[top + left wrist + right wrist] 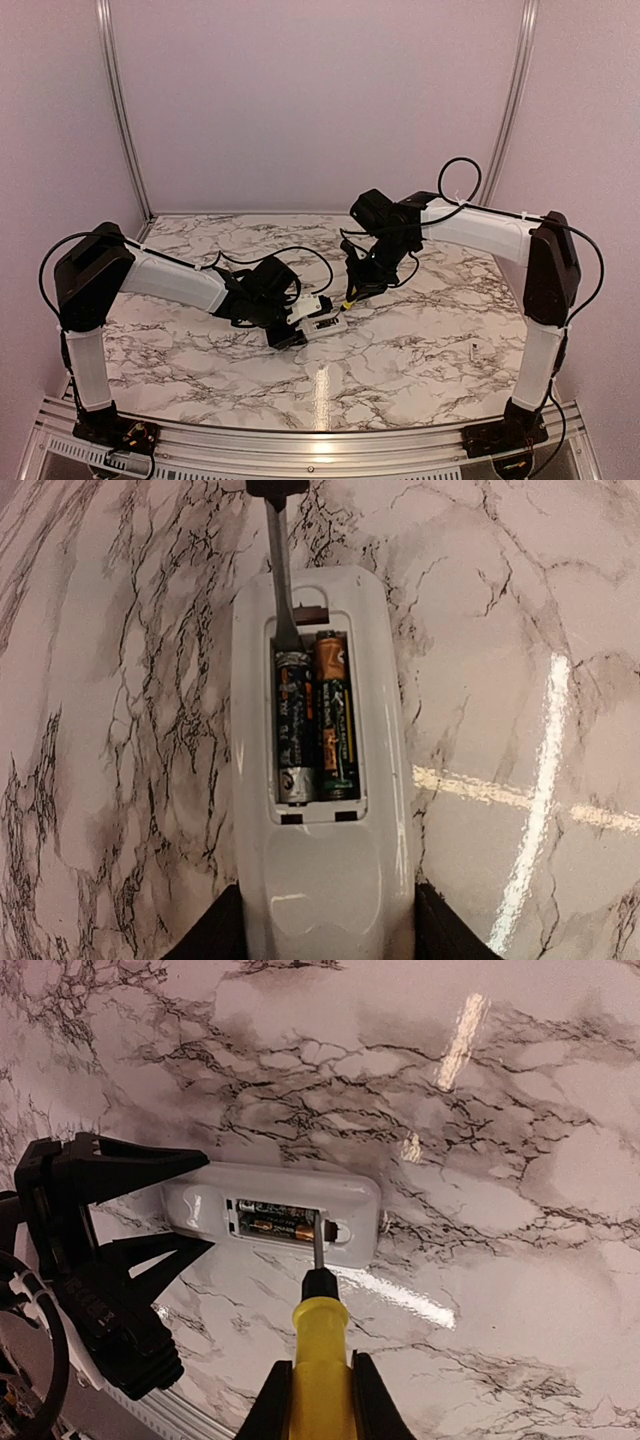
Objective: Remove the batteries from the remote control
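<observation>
Middle of the worktop (420, 330): the remote control (322, 322) lies back-face up between the 2 arms, with its battery bay (322, 618) uncovered.
Batteries: the 2 batteries (337, 720) sit side by side in the bay, lengthwise along the remote; neither looks raised.
Left end effector (325, 942): partly closed around the remote's near end, with 1 finger on each long edge, gripping it.
Right end effector (320, 1400): clamped tight on the yellow handle of the screwdriver (320, 1350).
Blade: at upper centre of the left wrist view, the tip enters the bay at the end of the battery on the left of the frame.
Done: the bay is open and the tool is set for prying.
Left: by my reading, 0 of 2 batteries are out; both must be levered up and taken clear.
Hidden: the bay's cover appears in none of the 3 views.
Cut off: each wrist view crops its own fingers at the bottom edge.
Hard to make out: I cannot tell whether the remote rests on the worktop or is held just above it. Nor can I tell whether the blade is under the battery or only against it. A pale speck (472, 350) at lower right of the top view is too small to identify.
</observation>
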`<control>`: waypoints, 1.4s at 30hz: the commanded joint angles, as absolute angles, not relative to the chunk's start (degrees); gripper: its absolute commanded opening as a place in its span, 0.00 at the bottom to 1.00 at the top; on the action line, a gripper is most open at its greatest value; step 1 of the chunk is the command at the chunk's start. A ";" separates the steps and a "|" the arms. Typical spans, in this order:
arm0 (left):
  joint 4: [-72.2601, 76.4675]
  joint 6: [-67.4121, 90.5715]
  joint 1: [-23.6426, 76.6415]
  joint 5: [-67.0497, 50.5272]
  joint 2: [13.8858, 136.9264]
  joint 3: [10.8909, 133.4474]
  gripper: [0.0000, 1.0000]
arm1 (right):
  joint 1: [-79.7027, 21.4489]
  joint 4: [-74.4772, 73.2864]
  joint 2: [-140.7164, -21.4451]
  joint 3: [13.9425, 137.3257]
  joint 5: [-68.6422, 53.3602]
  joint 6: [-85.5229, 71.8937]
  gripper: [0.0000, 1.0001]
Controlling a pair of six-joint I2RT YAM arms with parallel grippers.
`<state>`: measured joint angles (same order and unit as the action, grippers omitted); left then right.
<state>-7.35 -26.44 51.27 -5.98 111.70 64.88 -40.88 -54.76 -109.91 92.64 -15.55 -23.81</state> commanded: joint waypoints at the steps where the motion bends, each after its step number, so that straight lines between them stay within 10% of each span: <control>1: -7.57 -27.34 51.42 -5.63 113.26 66.31 0.00 | -41.20 -53.77 -111.80 93.82 -16.53 -23.42 0.00; 42: -6.66 -28.03 51.16 -5.93 113.29 65.79 0.00 | -32.70 -33.81 -109.86 72.40 -37.23 -16.71 0.00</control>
